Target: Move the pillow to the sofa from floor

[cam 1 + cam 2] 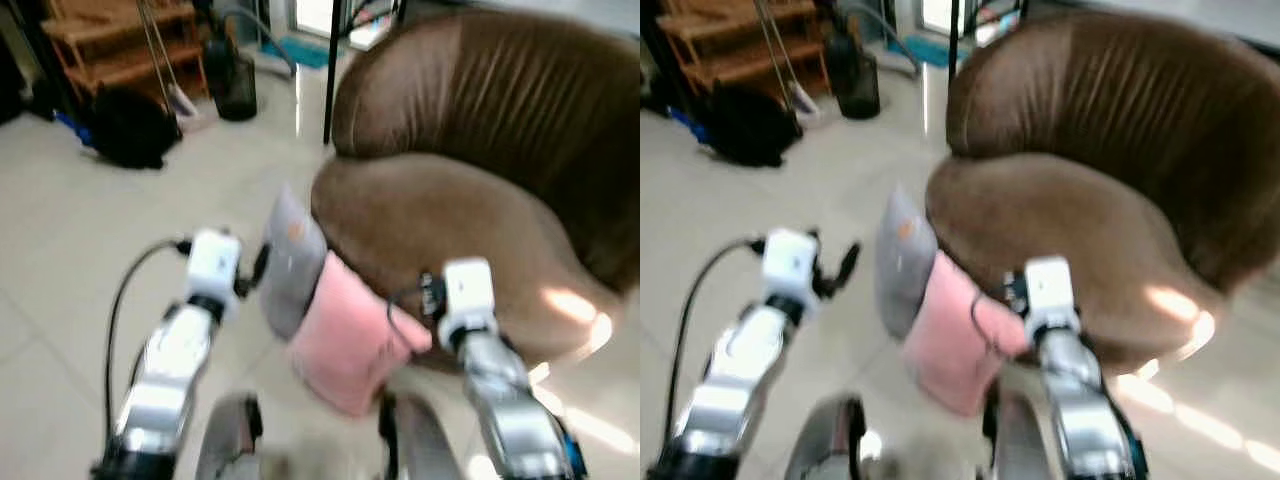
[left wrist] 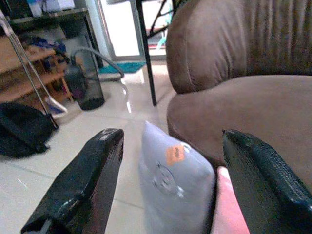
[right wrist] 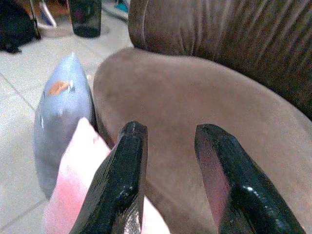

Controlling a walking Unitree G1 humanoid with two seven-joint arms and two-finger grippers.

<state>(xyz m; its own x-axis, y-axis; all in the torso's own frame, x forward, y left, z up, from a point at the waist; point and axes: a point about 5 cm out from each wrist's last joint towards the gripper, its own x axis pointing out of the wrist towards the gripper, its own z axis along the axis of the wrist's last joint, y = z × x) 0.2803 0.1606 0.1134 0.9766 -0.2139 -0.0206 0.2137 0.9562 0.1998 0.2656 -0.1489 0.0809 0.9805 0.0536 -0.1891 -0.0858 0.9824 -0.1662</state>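
Pale glossy floor tiles (image 1: 60, 260) surround a round brown velvety sofa (image 1: 470, 200). Both arms reach forward: left gripper (image 2: 168, 180) spread wide, empty; right gripper (image 3: 168, 170) parted, empty. Soft pink pillow (image 1: 345, 335) and grey pillow (image 1: 292, 260) stand on the floor, leaning against the sofa's base.

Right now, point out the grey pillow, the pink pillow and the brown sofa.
grey square pillow (image 2: 170, 180): left wrist view, middle of its face.
pink soft pillow (image 1: 345, 335): left eye view, centre.
brown velvet sofa (image 1: 440, 230): left eye view, seat cushion.
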